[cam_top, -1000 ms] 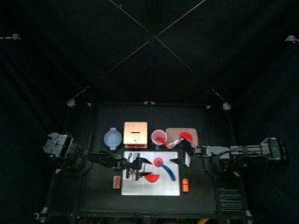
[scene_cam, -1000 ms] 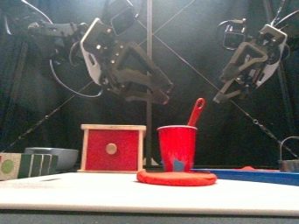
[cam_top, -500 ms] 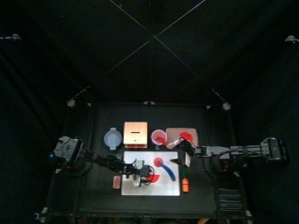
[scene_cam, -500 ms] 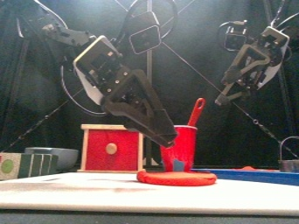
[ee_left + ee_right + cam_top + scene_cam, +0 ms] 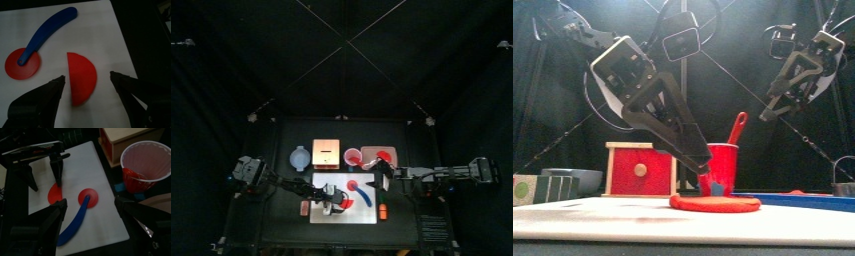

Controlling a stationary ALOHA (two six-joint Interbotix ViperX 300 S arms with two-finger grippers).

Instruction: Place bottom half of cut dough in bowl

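The bottom half of cut dough [image 5: 82,77] is a bright red half-moon lying flat on a white board [image 5: 127,30]. My left gripper [image 5: 87,76] hangs open just above it, one finger on each side, not touching it. In the front view the left gripper [image 5: 700,172] comes down at a slant over the red dough [image 5: 714,203]. A cutter with a round red wheel and a blue handle lies beside the half-moon. The pale grey-blue bowl [image 5: 299,156] stands off the board at the back left. My right gripper [image 5: 91,200] hovers open above the board's right side.
A red cup [image 5: 143,163] with a red-handled utensil [image 5: 736,128] stands behind the board. Next to it are a wooden box [image 5: 326,150] and a pinkish tray [image 5: 378,157]. The board [image 5: 325,215] fills the table's front middle.
My left arm has swung inward and down, bringing its open jaws low over the half-moon dough. The right arm has hardly moved.
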